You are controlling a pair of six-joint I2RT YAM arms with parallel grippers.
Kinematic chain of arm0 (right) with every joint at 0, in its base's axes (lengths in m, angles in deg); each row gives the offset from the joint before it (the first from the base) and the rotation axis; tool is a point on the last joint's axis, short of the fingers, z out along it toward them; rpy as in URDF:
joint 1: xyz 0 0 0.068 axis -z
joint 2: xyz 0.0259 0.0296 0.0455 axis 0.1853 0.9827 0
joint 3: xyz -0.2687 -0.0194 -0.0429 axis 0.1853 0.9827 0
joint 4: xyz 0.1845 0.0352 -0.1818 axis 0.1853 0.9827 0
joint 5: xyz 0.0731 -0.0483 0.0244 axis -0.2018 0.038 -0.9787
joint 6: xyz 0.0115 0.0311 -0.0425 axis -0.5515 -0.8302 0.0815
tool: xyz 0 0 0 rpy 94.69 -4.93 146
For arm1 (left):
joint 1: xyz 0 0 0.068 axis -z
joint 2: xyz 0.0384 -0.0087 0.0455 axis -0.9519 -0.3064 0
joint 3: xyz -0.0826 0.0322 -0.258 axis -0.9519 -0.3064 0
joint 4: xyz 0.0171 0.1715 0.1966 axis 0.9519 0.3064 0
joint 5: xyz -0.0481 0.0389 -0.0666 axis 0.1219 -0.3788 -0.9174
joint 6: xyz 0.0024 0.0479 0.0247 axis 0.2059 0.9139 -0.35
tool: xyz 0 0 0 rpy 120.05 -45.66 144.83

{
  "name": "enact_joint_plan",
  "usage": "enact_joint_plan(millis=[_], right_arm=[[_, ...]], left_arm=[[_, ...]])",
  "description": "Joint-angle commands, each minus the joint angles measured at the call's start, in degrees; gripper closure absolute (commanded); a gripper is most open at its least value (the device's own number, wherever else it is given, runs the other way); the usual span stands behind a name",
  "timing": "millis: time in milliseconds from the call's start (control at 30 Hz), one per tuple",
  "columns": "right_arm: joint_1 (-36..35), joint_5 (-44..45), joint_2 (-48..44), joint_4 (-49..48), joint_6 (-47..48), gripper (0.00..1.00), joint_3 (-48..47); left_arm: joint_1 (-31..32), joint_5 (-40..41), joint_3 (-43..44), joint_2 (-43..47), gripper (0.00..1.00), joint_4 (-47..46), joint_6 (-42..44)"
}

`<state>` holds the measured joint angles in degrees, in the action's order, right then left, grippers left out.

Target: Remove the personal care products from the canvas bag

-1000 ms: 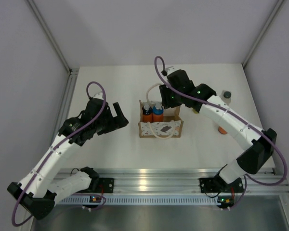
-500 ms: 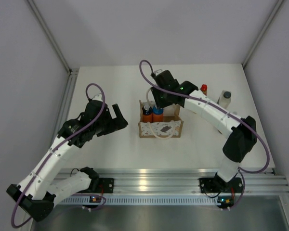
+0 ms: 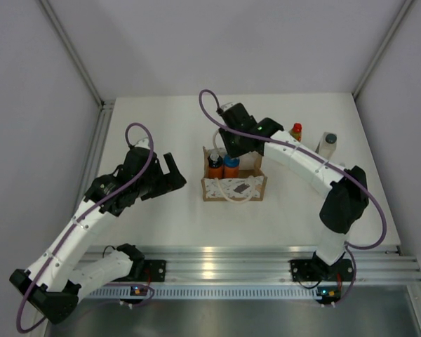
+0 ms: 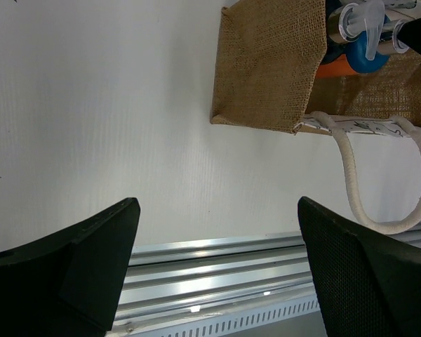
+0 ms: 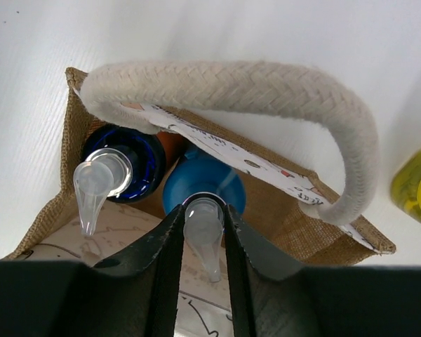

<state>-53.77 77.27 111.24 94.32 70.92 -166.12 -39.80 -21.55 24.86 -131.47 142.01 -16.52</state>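
The canvas bag [image 3: 234, 187] stands mid-table, tan with a white patterned front and cream rope handles [image 5: 266, 90]. Two orange bottles with blue caps and clear pump heads stand in it [image 3: 215, 164], [image 3: 231, 165]. My right gripper [image 3: 229, 152] is right above the bag. In the right wrist view, my right gripper [image 5: 202, 228] is shut on the pump head of the light-blue-capped bottle [image 5: 209, 182]. The dark-blue-capped bottle [image 5: 123, 163] stands beside it. My left gripper [image 3: 175, 170] is open and empty, left of the bag [image 4: 270, 63]. A third orange bottle is not visible.
The slim yellow bottle with a red cap [image 3: 295, 131] and the whitish bottle with a dark grey cap [image 3: 328, 142] stand on the table to the right of the bag. The yellow bottle also shows in the right wrist view [image 5: 415, 186]. The metal rail [image 3: 217, 256] runs along the near edge.
My right arm has shifted slightly left above the bag, and its gripper now sits on the right-hand bottle's pump. The left arm has barely moved.
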Motion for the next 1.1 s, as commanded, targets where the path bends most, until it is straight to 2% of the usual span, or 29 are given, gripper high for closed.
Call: enact_joint_plan(millis=[0,133,400,633,1067], right_arm=[[-1.29,0.62,0.16,-1.63,0.29,0.74,-2.61],[-1.47,0.70,0.15,-1.63,0.21,0.79,-2.26],[-1.91,1.23,0.15,-1.72,-0.41,0.80,-0.24],[-2.35,1.06,-0.28,-1.63,-0.94,1.00,-0.59],[-2.79,2.73,-3.18,4.07,-0.94,1.00,-9.72]], left_arm=[[0.07,-0.11,-0.43,1.24,0.01,-2.43,0.52],[0.16,-0.11,-0.43,1.15,0.01,-2.43,0.61],[0.16,-0.02,-0.17,1.07,0.01,-2.34,1.13],[0.07,-0.11,0.10,0.80,0.02,-2.34,1.40],[0.16,-0.02,0.19,0.45,0.02,-2.43,1.49]])
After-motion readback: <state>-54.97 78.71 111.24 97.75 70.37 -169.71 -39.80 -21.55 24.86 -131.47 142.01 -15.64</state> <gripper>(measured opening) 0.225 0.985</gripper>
